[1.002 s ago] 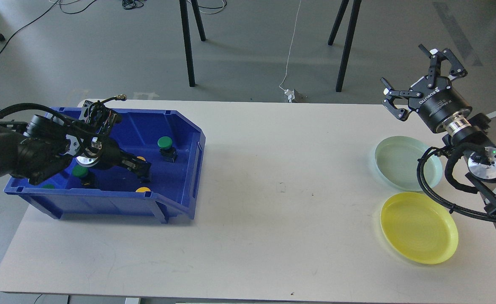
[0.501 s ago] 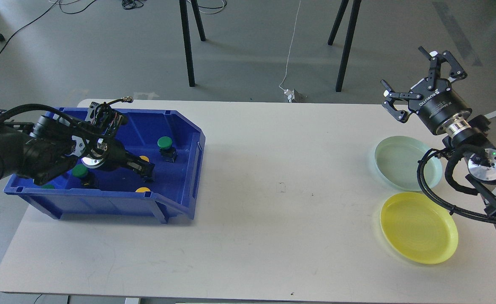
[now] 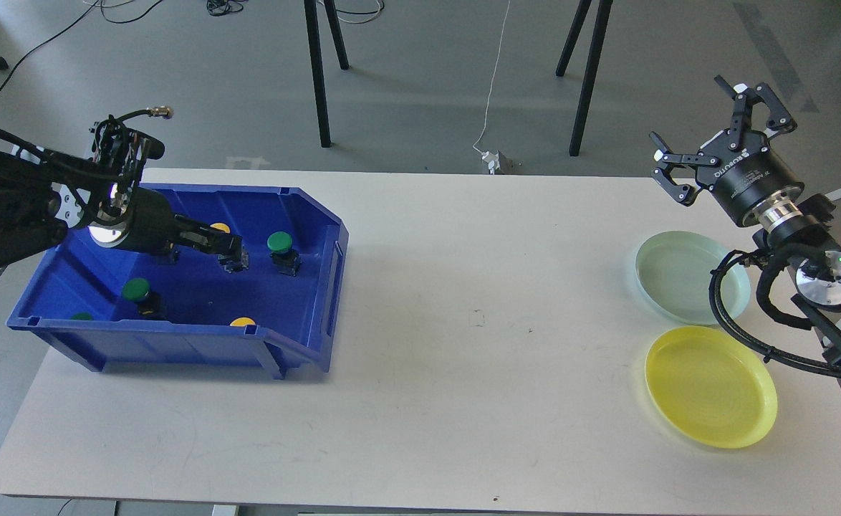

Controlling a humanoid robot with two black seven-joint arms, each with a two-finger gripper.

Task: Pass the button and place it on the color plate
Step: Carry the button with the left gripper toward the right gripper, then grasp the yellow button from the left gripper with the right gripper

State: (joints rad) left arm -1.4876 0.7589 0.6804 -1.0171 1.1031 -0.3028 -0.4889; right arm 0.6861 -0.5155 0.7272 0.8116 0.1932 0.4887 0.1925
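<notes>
My left gripper is inside the blue bin, raised above its floor and shut on a yellow button with a black base. Two green buttons stand on the bin floor. Another yellow button and a green one peek over the front wall. My right gripper is open and empty, held high at the table's far right, above and behind the pale green plate. The yellow plate lies in front of that one.
The white table spans the view, with the bin at the left and the plates at the right. Black stand legs and cables are on the floor behind the table.
My left gripper has lifted up and back inside the bin, carrying the yellow button off the floor. The right gripper has barely shifted.
</notes>
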